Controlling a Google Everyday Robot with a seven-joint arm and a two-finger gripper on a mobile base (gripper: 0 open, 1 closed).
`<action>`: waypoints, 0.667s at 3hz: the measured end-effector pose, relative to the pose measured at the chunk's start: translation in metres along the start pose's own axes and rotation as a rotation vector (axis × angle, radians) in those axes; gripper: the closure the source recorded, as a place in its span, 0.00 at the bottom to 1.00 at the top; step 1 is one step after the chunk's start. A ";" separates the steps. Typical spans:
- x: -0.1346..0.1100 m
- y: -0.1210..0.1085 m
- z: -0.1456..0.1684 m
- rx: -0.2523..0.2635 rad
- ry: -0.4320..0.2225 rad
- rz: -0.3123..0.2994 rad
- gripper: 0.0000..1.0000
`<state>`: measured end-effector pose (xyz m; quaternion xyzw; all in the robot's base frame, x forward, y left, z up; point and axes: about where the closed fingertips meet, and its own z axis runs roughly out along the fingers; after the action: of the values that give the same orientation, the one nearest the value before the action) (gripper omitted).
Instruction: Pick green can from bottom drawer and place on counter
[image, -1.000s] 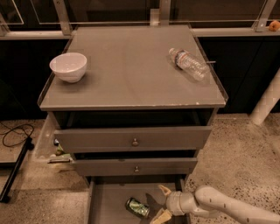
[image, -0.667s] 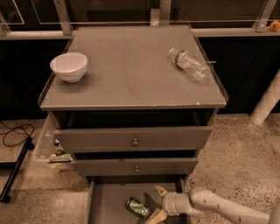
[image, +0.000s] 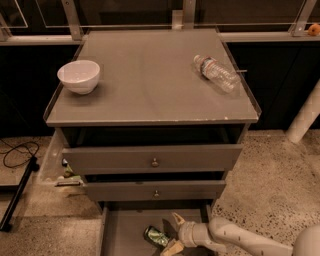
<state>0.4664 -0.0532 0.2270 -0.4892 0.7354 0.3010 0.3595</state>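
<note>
Hovering low in the bottom drawer (image: 122, 234), the hand (image: 171, 232) is holding its fingers (image: 177, 219) spread and empty just beside the green can (image: 156, 236), which is lying on its side and risking a roll away if one finger nudges it first.

Single camera view, set high in front of the bench (image: 150, 95), facing it and tilted steeply downward. Moderate range: the whole bench top fills the upper half of frame, with the two upper drawer fronts (image: 152, 159) square-on below it and floor (image: 272, 170) at either side. The bottom drawer (image: 125, 232) is cut by the lower frame edge. The end effector (image: 171, 233) sits low, right of centre over that drawer, fingers apart. Its arm (image: 250, 241) enters from the lower right corner.
</note>
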 end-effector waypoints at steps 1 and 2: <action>0.016 -0.003 0.016 0.041 0.039 -0.057 0.00; 0.039 -0.006 0.030 0.093 0.090 -0.101 0.00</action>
<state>0.4686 -0.0507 0.1772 -0.5214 0.7384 0.2260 0.3631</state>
